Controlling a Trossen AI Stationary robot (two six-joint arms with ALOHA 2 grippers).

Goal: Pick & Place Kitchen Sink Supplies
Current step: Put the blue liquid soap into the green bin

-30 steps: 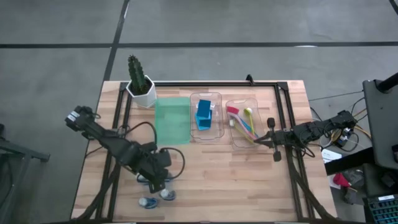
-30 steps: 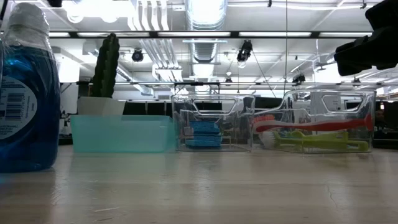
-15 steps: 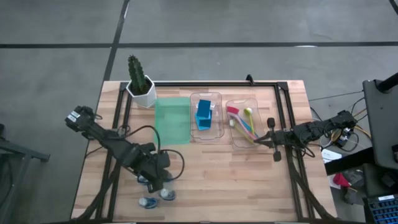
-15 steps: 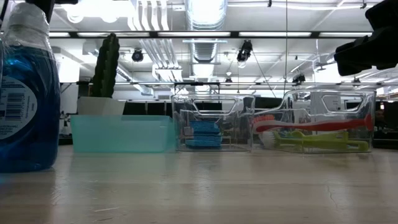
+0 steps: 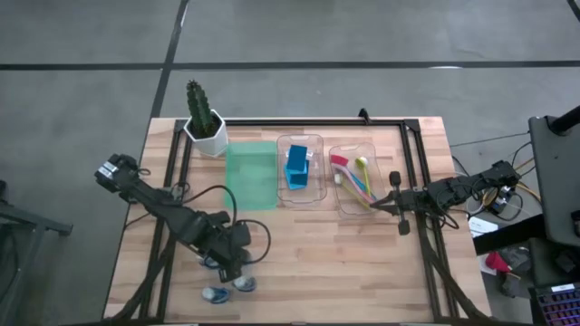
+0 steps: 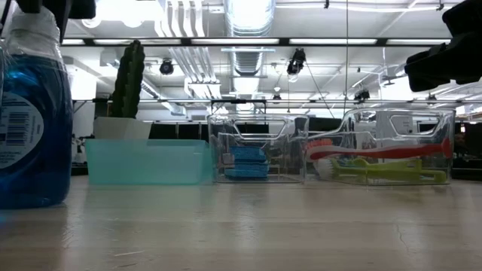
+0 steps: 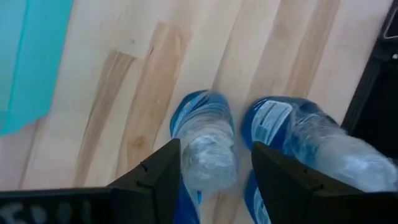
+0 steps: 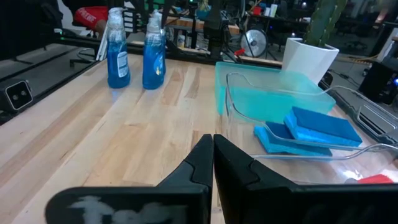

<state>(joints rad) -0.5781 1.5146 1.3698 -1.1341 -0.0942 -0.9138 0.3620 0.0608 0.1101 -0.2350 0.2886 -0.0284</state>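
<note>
Blue bottles with white caps (image 5: 217, 294) (image 5: 243, 284) stand upright on the wooden table near its front left. My left gripper (image 5: 230, 261) (image 7: 214, 180) points steeply down over them, open. Its fingers stand on either side of one bottle's cap (image 7: 208, 152) without touching it. A second bottle (image 7: 311, 134) stands beside it. The low view shows one bottle (image 6: 30, 113) close up, with the gripper (image 6: 53, 7) above it. My right gripper (image 5: 396, 201) (image 8: 212, 162) waits shut at the right, near the clear tray with the brushes (image 5: 353, 178).
At the back stand a potted cactus (image 5: 201, 118), a green tray (image 5: 250, 175), and a clear tray holding blue sponges (image 5: 298, 168). A black frame (image 5: 417, 163) runs along the table's edges. Bare wood lies between the trays and the front edge.
My left gripper has come down toward the bottles, still open; in the low view it has dropped into sight over the near bottle's cap. The bottles have stayed where they were.
</note>
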